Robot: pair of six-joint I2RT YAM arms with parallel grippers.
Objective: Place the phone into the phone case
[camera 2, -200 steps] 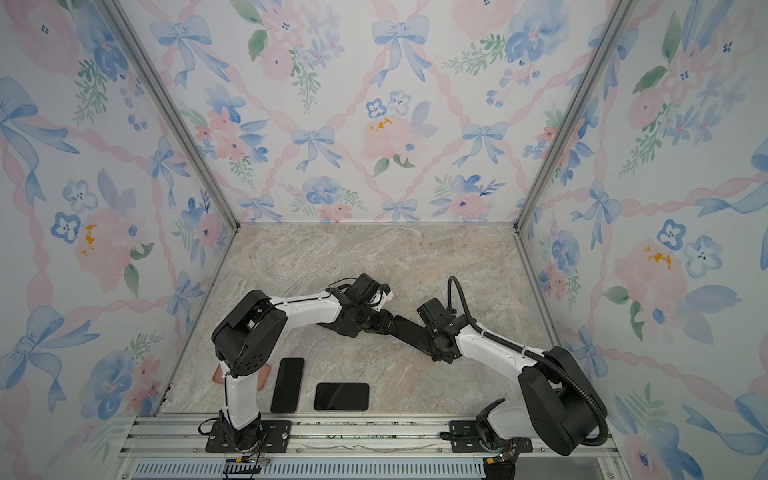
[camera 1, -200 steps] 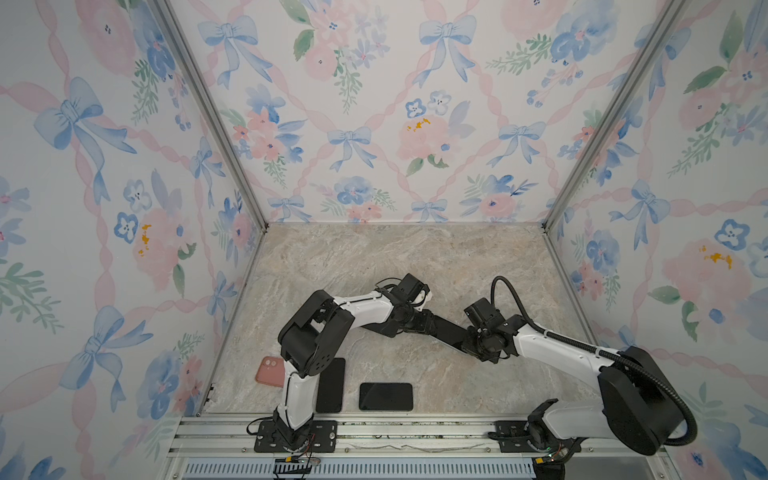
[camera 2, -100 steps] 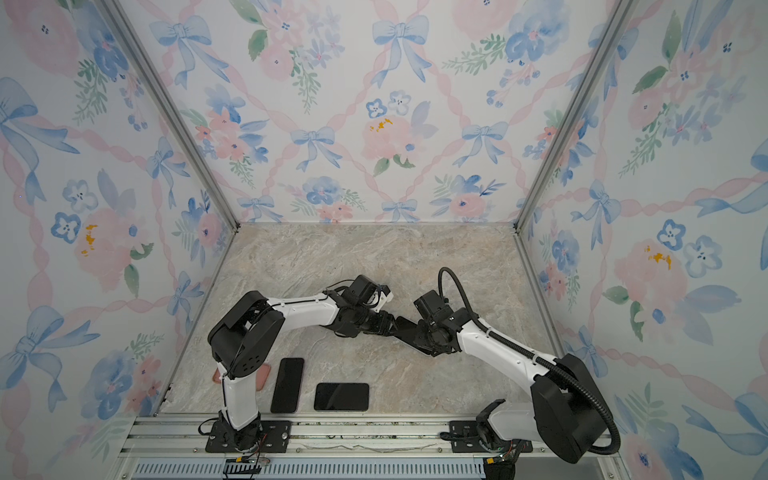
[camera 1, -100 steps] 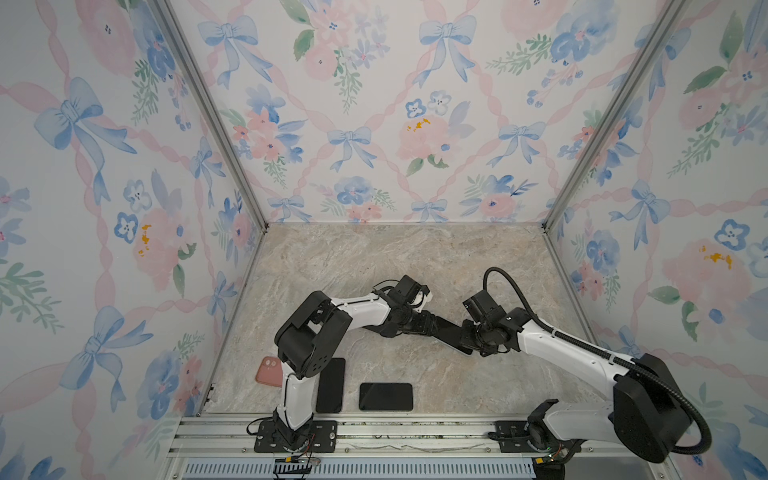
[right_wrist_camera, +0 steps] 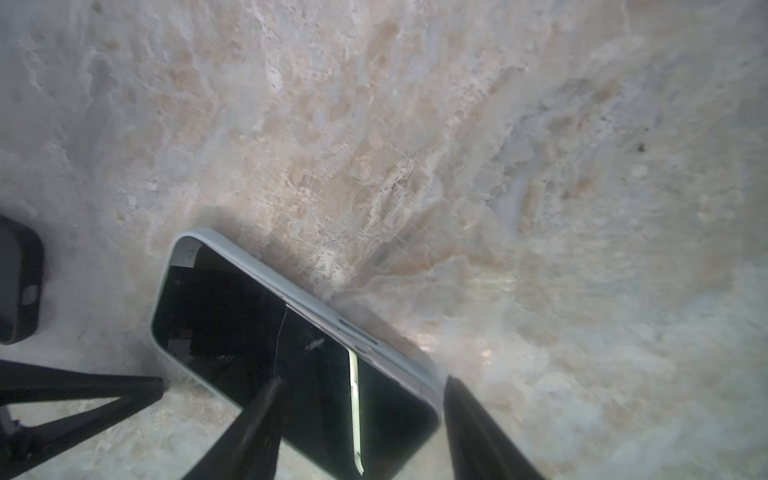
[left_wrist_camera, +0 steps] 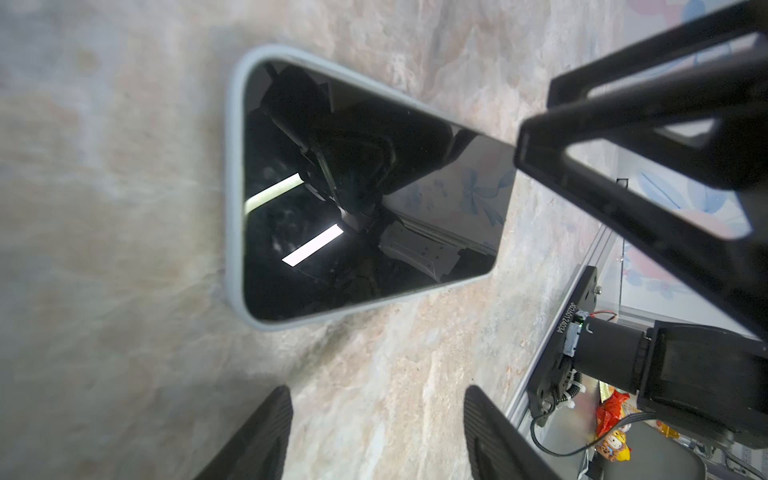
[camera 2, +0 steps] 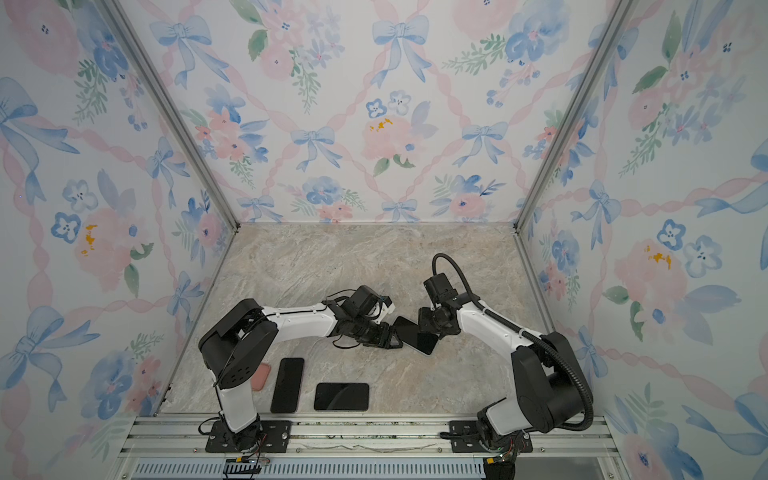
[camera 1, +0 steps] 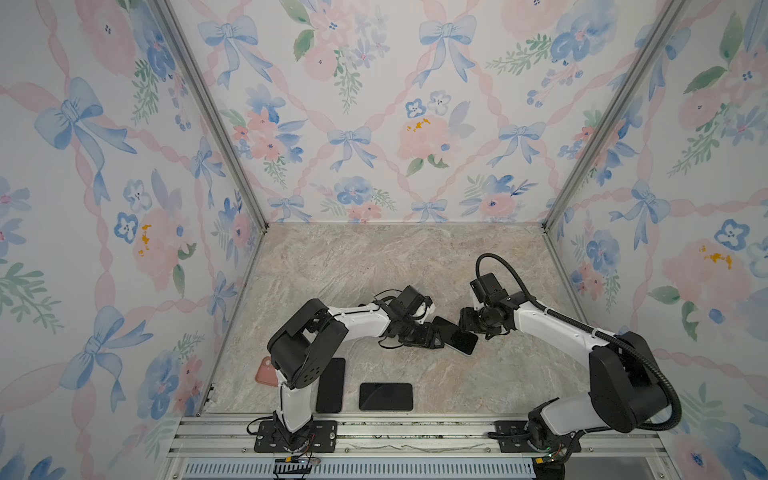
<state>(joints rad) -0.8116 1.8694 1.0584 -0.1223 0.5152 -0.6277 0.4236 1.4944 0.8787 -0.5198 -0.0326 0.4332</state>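
- In both top views you had soft, even light from overhead; the marble table (camera 1: 374, 266) carried only faint shadows under the arms; the corner posts (camera 1: 211, 112) splayed outward toward the edges of your view.
- In the left wrist view, the phone (left_wrist_camera: 365, 199) screen threw two bright strips of glare back at you; a dark shadow lay on the table beside it; the left gripper (left_wrist_camera: 376, 390) fingers (left_wrist_camera: 262, 436) were blurred.
- In the right wrist view, one thin bright streak crossed the screen; the right gripper (right_wrist_camera: 361, 380) fingers (right_wrist_camera: 469, 436) were dark and out of focus; the table looked washed out and smeared toward the edges.
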